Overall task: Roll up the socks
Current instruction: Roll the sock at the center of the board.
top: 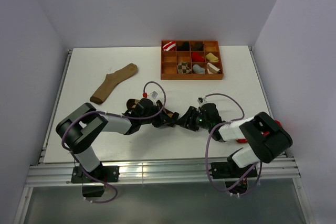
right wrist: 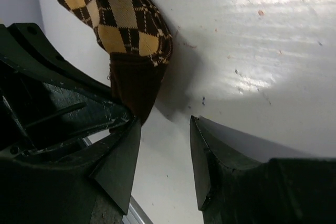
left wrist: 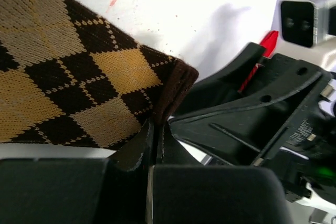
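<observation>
The darker brown argyle sock (left wrist: 63, 77) lies on the white table, its plain brown cuff (left wrist: 176, 85) lifted and pointing at both grippers. My left gripper (left wrist: 156, 125) is shut on the edge of that cuff. My right gripper (right wrist: 165, 121) is open, with one finger beside the cuff (right wrist: 134, 85) and the other on bare table; the sock (right wrist: 126, 19) runs away from it. In the top view the two grippers (top: 169, 118) (top: 185, 119) meet tip to tip at the table's middle, and the arms hide most of the sock. The grey sock and the lighter argyle sock are in the wooden tray.
A long plain tan sock (top: 113, 82) lies at the back left. A wooden compartment tray (top: 191, 77) holding several rolled socks stands at the back centre-right. The table's front edge and metal rail (top: 157, 169) run just behind the arm bases.
</observation>
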Action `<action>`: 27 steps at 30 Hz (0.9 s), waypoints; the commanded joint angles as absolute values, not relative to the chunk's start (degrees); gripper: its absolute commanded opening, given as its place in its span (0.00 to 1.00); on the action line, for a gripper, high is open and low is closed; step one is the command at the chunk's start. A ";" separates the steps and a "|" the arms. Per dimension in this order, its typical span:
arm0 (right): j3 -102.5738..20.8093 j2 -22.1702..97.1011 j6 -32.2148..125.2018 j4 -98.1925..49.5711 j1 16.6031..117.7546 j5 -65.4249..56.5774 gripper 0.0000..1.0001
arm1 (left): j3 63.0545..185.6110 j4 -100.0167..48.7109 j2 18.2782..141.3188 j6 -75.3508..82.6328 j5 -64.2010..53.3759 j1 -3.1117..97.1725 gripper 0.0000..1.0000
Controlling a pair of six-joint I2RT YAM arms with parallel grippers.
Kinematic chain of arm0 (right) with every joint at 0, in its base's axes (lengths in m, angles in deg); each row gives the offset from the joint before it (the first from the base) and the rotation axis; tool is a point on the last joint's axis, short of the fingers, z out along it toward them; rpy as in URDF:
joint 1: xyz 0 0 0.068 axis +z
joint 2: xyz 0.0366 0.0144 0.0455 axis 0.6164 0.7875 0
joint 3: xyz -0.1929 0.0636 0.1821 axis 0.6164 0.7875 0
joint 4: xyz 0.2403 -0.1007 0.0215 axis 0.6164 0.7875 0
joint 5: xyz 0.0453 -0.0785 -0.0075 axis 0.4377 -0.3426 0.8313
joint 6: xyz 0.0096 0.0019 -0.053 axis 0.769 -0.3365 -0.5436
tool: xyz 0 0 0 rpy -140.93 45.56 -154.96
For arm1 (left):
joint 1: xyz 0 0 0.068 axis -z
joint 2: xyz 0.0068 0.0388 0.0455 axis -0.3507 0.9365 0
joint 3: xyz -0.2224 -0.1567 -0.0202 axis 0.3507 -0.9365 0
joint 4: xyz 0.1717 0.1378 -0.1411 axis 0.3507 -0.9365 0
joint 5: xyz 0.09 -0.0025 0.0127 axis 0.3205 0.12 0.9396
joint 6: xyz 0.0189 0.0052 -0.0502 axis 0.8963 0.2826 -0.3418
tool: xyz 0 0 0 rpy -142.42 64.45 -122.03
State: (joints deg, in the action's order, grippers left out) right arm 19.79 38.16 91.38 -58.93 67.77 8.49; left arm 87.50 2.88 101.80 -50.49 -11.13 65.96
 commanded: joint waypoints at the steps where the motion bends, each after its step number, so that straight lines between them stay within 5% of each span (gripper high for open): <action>1: 21.48 42.68 94.43 -70.06 68.02 9.64 0.50 | 87.49 6.53 102.74 -52.10 -13.67 65.27 0.00; 13: 26.75 51.22 100.85 -89.85 66.01 9.99 0.49 | 87.23 4.76 103.97 -52.36 -14.64 64.04 0.00; 27: 23.07 54.64 99.88 -86.87 65.30 11.05 0.49 | 87.58 5.90 104.76 -52.54 -17.36 63.25 0.01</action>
State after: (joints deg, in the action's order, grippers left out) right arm 24.47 53.27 101.15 -88.30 65.62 11.68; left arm 87.10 3.75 103.79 -52.00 -15.41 63.36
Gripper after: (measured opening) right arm 0.488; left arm 0.037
